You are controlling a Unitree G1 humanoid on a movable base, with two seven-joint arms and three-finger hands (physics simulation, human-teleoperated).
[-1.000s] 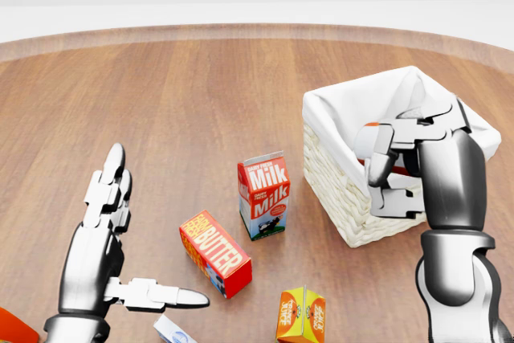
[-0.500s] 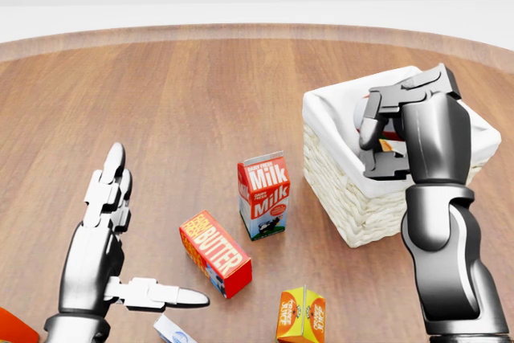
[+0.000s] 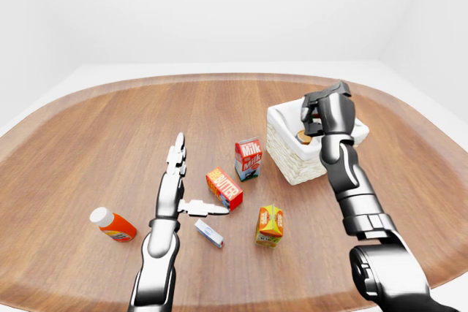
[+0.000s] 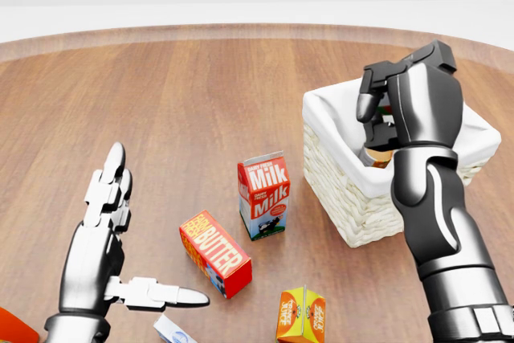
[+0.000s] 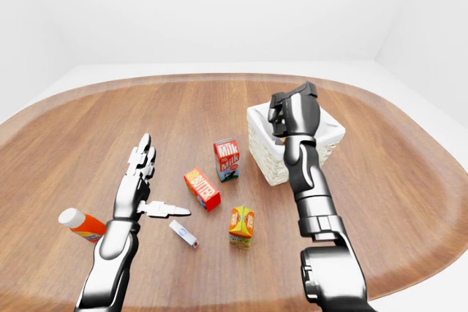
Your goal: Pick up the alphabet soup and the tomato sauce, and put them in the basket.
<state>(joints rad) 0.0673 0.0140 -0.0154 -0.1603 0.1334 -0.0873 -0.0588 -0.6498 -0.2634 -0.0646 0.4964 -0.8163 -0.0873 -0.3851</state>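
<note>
My right hand (image 4: 401,106) hangs above the basket (image 4: 337,174) at the right of the head view, fingers curled around a can with a red and green label; whether the grip is fully closed I cannot tell. A can (image 3: 303,137), its top showing tan, sits inside the white lining just below my fingers in the left-eye view; which of the two task cans it is I cannot read, and the other does not show anywhere on the table (image 4: 201,94).

My left hand (image 4: 112,222) lies spread flat and empty at lower left, thumb pointing toward the butter box (image 4: 215,253). The milk carton (image 4: 263,195) stands upright between butter and basket; an orange carton (image 4: 301,316) sits at the bottom edge, and an orange bottle (image 3: 112,225) lies at far left in the left-eye view.

To finish this step well, I judge the hand should release the held can into the basket, then lift straight up, clear of the rim, so no finger snags the cloth.

A second ago that hand was lower, down over the basket's near wall; it has since risen and moved toward the top of the frame. The left hand has not moved.
</note>
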